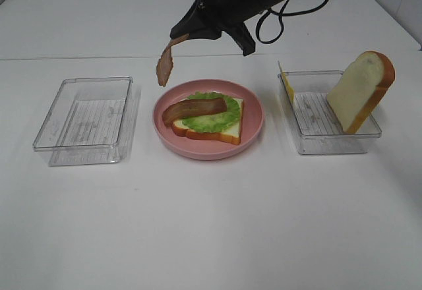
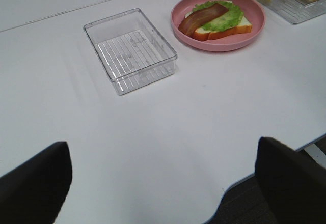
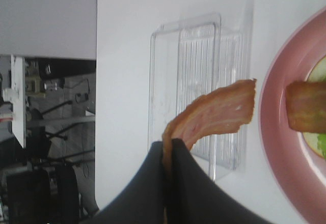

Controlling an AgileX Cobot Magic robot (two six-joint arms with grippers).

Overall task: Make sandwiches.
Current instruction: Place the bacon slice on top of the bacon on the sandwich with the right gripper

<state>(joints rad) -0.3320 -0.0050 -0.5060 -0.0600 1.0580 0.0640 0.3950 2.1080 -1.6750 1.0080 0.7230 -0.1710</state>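
Observation:
On the pink plate (image 1: 253,113) lies a half-built sandwich (image 1: 224,128): a bread slice topped with green lettuce (image 1: 210,120) and one brown bacon strip (image 1: 194,109). My right gripper (image 1: 179,38) reaches in from the far right and hangs above the plate's far left rim, shut on a second bacon strip (image 1: 165,64) that dangles down. The right wrist view shows that strip (image 3: 216,114) pinched between the shut fingers (image 3: 193,183), over the empty box (image 3: 196,81) beside the plate (image 3: 277,132). My left gripper (image 2: 163,152) is open and empty, low over bare table near the front edge.
An empty clear box (image 1: 86,120) stands left of the plate. To the right, another clear box (image 1: 310,138) holds a leaning bread slice (image 1: 361,91) and a yellow cheese slice (image 1: 287,87) against its left wall. The table's front edge (image 2: 239,186) shows by the left gripper.

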